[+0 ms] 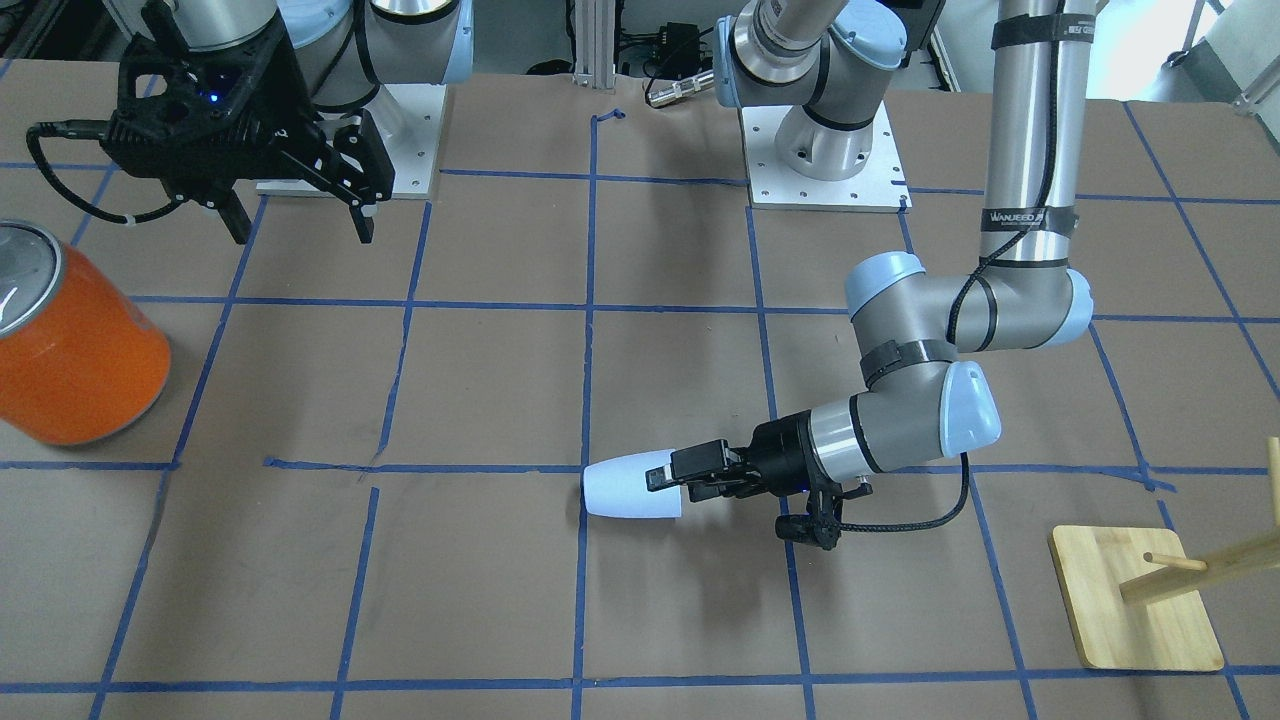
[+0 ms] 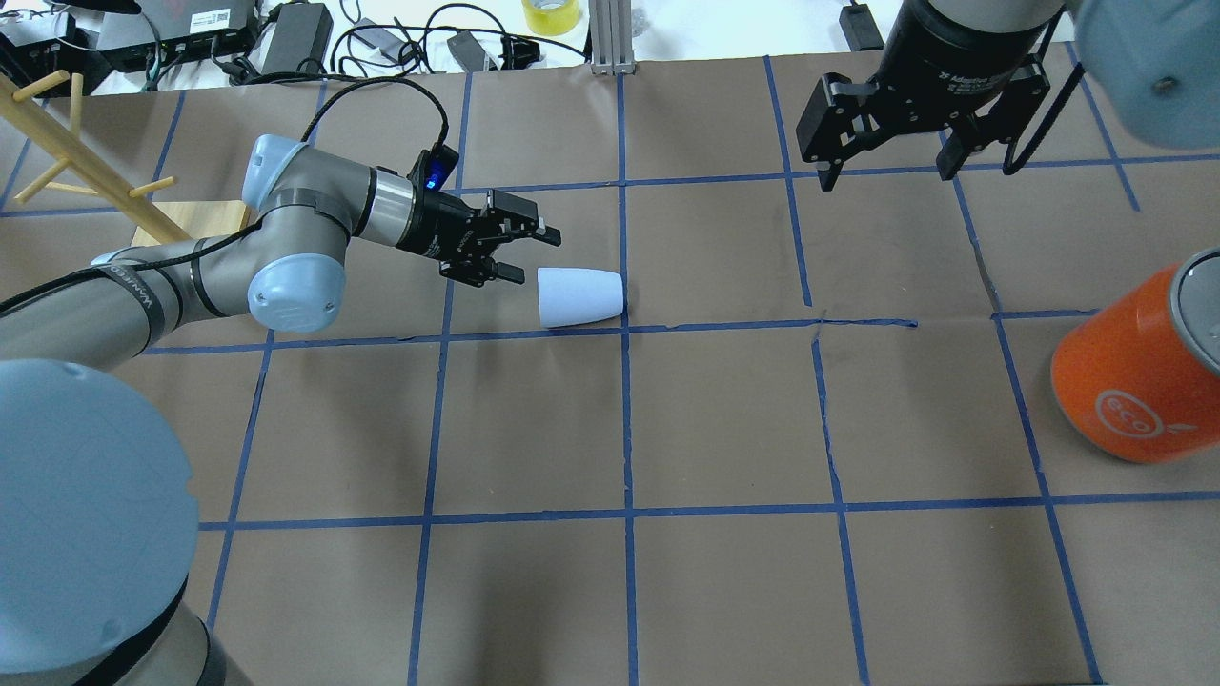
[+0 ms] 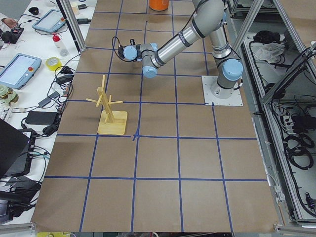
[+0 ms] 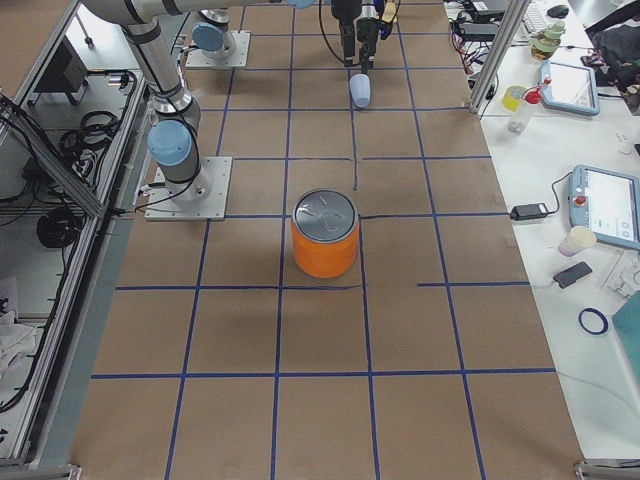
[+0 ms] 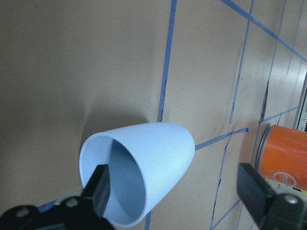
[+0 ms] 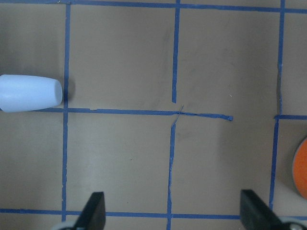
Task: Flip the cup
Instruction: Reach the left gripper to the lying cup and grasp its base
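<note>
So the cup (image 2: pixel 581 296) is lying on its side on the brown-paper table (image 2: pixel 724 591), roughly mid-table. It sits right by a crossing in the blue tape grid. Its narrow closed end reaches one tape line, and the other line runs just beside its body. The open mouth faces the left gripper (image 2: pixel 536 255).

That claw is low, tilted about halfway to flat and aimed straight at the mouth, with its fingers spread wide and nothing held. From overhead the fingertips sit just short of the rim and a bit off to one side, so the cup isn't between them. In the left wrist view one finger (image 5: pixel 100 189) overlaps the lower edge of the mouth while the other is well off to the side. Honestly I can't tell if that first one touches the rim or just hovers in front of it.

The right gripper (image 2: pixel 886 176) hangs up above the far side of the table, well away from the cup, also spread wide and empty.

The orange can (image 2: pixel 1134 381) stands off on the robot's right, and the wooden rack (image 1: pixel 1130 600) is on its left.
</note>
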`<state>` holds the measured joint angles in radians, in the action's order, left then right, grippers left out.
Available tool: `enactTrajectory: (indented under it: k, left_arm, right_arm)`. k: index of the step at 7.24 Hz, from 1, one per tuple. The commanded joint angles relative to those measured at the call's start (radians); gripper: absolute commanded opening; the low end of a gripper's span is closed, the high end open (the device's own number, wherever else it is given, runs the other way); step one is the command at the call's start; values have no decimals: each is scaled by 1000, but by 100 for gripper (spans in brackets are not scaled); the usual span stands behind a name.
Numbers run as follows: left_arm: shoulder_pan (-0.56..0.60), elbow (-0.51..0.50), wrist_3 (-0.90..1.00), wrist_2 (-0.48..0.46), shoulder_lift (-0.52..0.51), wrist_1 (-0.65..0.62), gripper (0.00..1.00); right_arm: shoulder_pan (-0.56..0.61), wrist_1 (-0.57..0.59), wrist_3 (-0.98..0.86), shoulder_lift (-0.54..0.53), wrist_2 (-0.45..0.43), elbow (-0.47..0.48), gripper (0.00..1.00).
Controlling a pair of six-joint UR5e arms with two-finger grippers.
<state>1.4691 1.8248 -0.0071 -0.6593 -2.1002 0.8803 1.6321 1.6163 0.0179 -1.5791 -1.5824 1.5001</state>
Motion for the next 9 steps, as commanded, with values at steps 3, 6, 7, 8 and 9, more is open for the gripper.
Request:
enactTrajectory:
  k: [3, 6, 7, 8, 9]
  left_arm:
    - [29, 17, -59, 6, -24, -4, 91]
    - [51, 8, -129, 4, -23, -11, 47]
    - [51, 7, -137, 3, -23, -44, 29]
    - [53, 7, -137, 4, -21, -49, 8]
    - [51, 5, -139, 4, -15, -49, 0]
  right_arm:
    - [0, 45, 1, -1, 13, 12, 100]
    - [-2, 43, -3, -1, 12, 12, 100]
    - [-2, 43, -3, 1, 12, 12, 100]
    - [-2, 43, -4, -1, 12, 12, 100]
    - [-2, 43, -7, 1, 12, 12, 100]
